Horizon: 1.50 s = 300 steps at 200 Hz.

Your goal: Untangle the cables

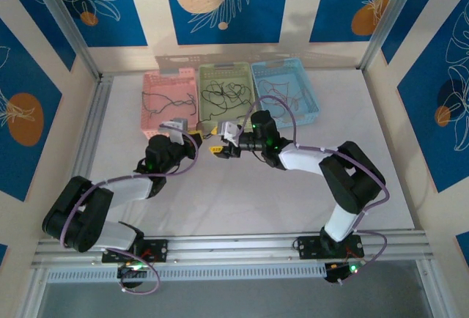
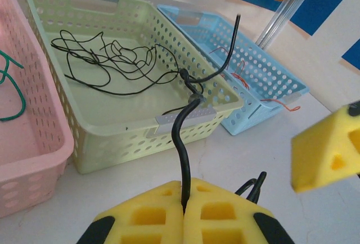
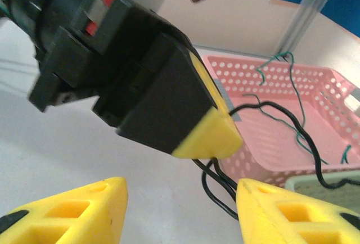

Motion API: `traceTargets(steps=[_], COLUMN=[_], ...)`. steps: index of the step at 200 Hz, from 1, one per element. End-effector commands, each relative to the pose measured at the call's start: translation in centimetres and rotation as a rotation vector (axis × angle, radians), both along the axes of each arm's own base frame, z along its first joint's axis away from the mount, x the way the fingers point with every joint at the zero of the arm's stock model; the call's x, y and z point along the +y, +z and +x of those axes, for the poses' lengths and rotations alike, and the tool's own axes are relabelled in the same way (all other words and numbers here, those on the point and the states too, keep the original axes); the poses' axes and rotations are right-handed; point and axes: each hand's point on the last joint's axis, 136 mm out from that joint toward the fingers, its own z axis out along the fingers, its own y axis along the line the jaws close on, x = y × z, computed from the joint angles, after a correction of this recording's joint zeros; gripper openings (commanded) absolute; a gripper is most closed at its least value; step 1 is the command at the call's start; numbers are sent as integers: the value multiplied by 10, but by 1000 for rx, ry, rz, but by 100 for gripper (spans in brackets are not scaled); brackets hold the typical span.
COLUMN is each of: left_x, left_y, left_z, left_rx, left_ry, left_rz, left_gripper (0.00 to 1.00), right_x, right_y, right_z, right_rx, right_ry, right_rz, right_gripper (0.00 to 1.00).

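Baskets, top cam: three in a row at far side of bench (image 1: 242, 193): pink basket (image 1: 170, 78), green basket (image 1: 226, 70), blue basket (image 1: 277, 65). Black tangle (image 1: 223, 94) lies in the green one. Green cable (image 1: 165, 102) reads as a dark squiggle in the pink one. Blue's contents too faint to call. Left tool (image 1: 199, 135) & right tool (image 1: 218, 147) meet tip to tip just in front of green basket; jaws and any wire betw. them too small to make out here.

Left wrist cam: left tool pads pressed together, black cable (image 2: 182, 154) pinched in the seam. It rises to green basket's near rim and a knot-like lump; one end sticks up free, another strand runs into black tangle. One wire or two: can't tell. Small black loop pokes out by right pad, source hidden. Pink basket cut off at left, green cable partly in frame. Orange-red wires (image 2: 242, 68) in blue basket, one hanging over near rim. Right tool's finger (image 2: 329, 148) at right edge, blurred, cut off.

Right wrist cam: right tool jaws well apart, nothing clamped. Black strands pass thru the gap near right finger; contact unclear. Left tool close ahead, blurred, yellow tip above the strands, its grip hidden from this side. Pink basket behind, black cable arching over it.
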Motion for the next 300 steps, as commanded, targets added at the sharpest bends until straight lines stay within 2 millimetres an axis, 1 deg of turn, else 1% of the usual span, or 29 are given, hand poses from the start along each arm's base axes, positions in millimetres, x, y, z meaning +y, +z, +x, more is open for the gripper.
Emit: traceTargets(steps=[1,17,31,49,67,110,146,173,188,195,206,216,238,249,266,284,300], left_x=[-6,-7,-7,-8,-9,-10,-10,-8,-9,-9,-10,-10,-11,-12,-16,-19,-22], left_y=[17,18,18,18,18,19,18,17,18,17,18,19,19,20,23,24,26], left_z=[-6,-7,-8,-7,-8,-9,-8,-8,-9,-9,-9,-10,-11,-13,-16,-19,-21], left_rx=[-63,-67,-70,-69,-70,-78,-76,-75,-76,-76,-78,-82,-89,-95,-111,-123,-134], left_ry=[-32,-40,-40,-41,-48,-48,-44,-35,-37,-39,-44,-45,-52,-61,-83,-104,-118], left_rz=[-29,-30,-29,-27,-26,-22,-17,-12,-12,-9,-10,-11,-8,-10,-16,-16,-19], left_gripper=[0,0,0,0,0,0,0,0,0,0,0,0,0,0,0,0,0], right_x=[2,2,2,5,8,16,17,12,9,9,9,7,-3,-8,-13,-16,-20], right_y=[6,5,5,4,3,4,7,16,19,18,16,17,26,32,34,36,38], right_z=[17,21,20,13,10,-6,-19,-37,-46,-47,-47,-46,-39,-34,-24,-12,-6], right_rx=[-80,-88,-85,-75,-71,-48,-24,34,90,101,109,113,109,105,100,103,111], right_ry=[-68,-90,-82,-44,-27,52,115,213,273,282,289,289,263,237,183,121,95], right_rz=[-6,-9,-9,-9,-13,-2,9,37,41,33,25,26,70,92,103,108,117], right_gripper=[55,56,56,54,54,53,51,43,34,28,15,10,8,5,0,0,0])
